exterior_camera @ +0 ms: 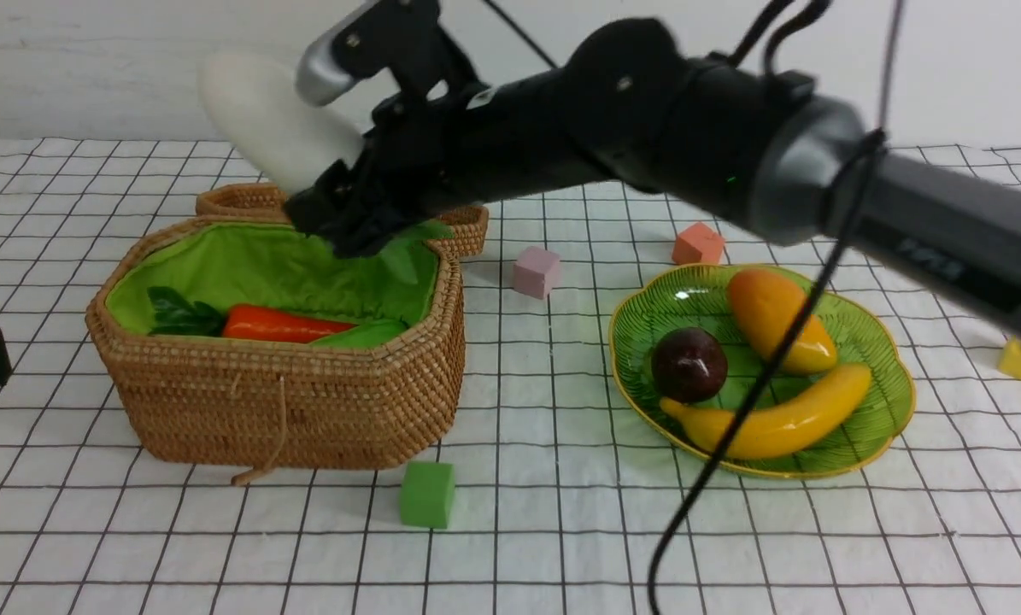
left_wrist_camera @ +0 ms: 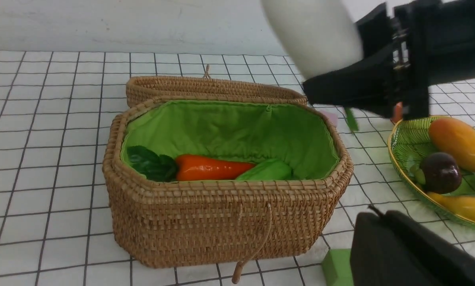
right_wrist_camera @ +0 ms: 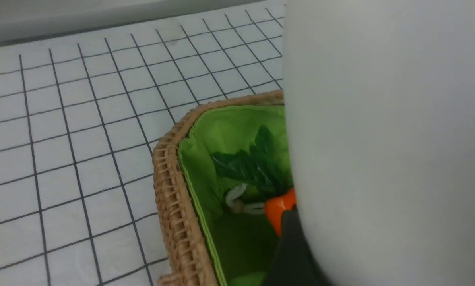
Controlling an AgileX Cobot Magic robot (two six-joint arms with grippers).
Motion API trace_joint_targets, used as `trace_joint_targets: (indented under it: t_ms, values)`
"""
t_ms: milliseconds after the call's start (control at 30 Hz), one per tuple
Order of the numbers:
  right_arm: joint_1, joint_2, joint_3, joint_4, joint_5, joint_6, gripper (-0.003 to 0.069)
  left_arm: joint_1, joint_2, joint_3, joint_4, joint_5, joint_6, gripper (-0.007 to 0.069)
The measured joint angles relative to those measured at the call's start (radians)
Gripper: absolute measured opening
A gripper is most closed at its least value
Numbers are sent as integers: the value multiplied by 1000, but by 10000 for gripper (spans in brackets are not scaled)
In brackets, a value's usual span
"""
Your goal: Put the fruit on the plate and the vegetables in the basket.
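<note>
Nearest to me, a green cube [exterior_camera: 427,494] sits on the checked cloth [exterior_camera: 561,530] just in front of the basket [exterior_camera: 288,401]. My left pincer [left_wrist_camera: 404,254] shows only as a dark body at the edge of its own wrist view, low and near that cube; its jaws are closed and nothing is seen in them. The basket stands open on my left side, its lid [exterior_camera: 245,201] lying back behind it. Inside, on the green lining [exterior_camera: 245,265], the carrot [exterior_camera: 284,325] lies lengthwise with its leaves [exterior_camera: 181,314] toward my left, and the gourd [exterior_camera: 365,333] lies touching its other end. On my right side, the plate [exterior_camera: 890,418] carries all three fruits: the banana [exterior_camera: 783,418] along the near rim, the mangosteen [exterior_camera: 689,365] just behind it, and the mango [exterior_camera: 775,320] at the back, resting against the banana. My right arm reaches across above the plate toward the basket. My right pincer [exterior_camera: 339,184] is clamped on the radish [exterior_camera: 271,120], its jaws spread wide around it near the leafy end; the white body is tilted up and away, above the basket's far rim. The radish is clear of the basket. Farther back, a pink cube [exterior_camera: 536,272] lies between basket and plate, and an orange cube [exterior_camera: 698,245] just behind the plate; a yellow cube [exterior_camera: 1018,360] sits at the far right.
</note>
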Motion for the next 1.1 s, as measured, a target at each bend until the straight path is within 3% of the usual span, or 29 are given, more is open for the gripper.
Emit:
trace_joint_targets:
  t_ms: [100, 267, 367, 533, 733, 767, 833, 933, 1100]
  values:
    - [6, 48, -18, 0, -22, -4, 539, 0, 0, 0, 0, 0, -1, -10]
    - [5, 31, -18, -4, -2, 1, 666, 0, 0, 0, 0, 0, -1, -10]
    - [-2, -41, -18, -35, 65, 60, 666, 0, 0, 0, 0, -18, -1, -10]
    - [-51, -219, -27, -178, 247, 264, 533, 0, 0, 0, 0, -86, -1, -10]
    - [-162, -433, -37, -429, 593, 599, 222, 0, 0, 1, -4, -216, -1, -10]
    - [-194, -464, -37, -494, 684, 670, 132, 0, 0, 4, -4, -257, -1, -10]
    - [-241, -494, -37, -576, 764, 759, 28, 0, -5, 22, -4, -333, -2, -10]
    - [-285, -539, 5, -645, 775, 840, -8, 0, -38, 66, -5, -425, -13, -10]
    - [-326, -719, 234, -712, 777, 931, -2, 0, -182, 195, -9, -531, -65, -10]
